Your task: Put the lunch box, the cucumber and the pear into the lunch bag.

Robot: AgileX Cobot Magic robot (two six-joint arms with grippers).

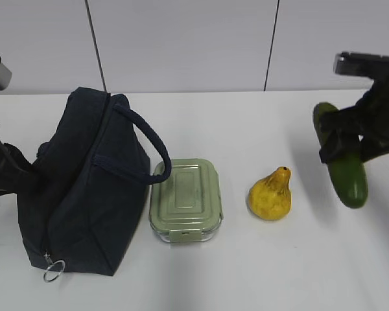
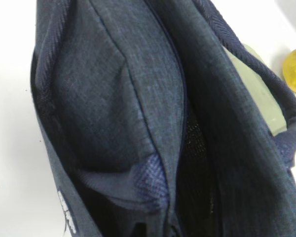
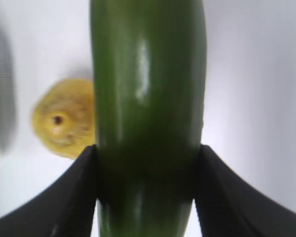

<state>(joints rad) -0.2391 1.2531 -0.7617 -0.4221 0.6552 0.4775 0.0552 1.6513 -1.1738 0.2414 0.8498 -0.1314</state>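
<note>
The right hand (image 1: 342,146) was clamped around the cucumber (image 1: 342,165), its two dark fingers (image 3: 69,197) pressed against either side of the green skin near the middle of its length. In the exterior view the cucumber appeared raised off the white surface (image 1: 259,272) at the right side, with a soft shadow beneath it, its rounded lower end pointing toward the camera.

The pear (image 1: 271,194) sat on the surface to the left of the cucumber and apart from it, narrow neck up and tilted slightly right. In the right wrist view it showed as a yellow blur behind the cucumber.

The lunch box (image 1: 185,199) lay flat with its pale green lid on, between the pear and the lunch bag (image 1: 84,188). The bag's right side and one loop handle (image 1: 149,139) were touching or just beside the box. The bag stood at the left, its metal ring pull (image 1: 53,270) low at the front corner.

The left arm (image 1: 3,165) was against the bag's left side; its hand was shut. The left wrist view looked onto dark fabric folds.
</note>
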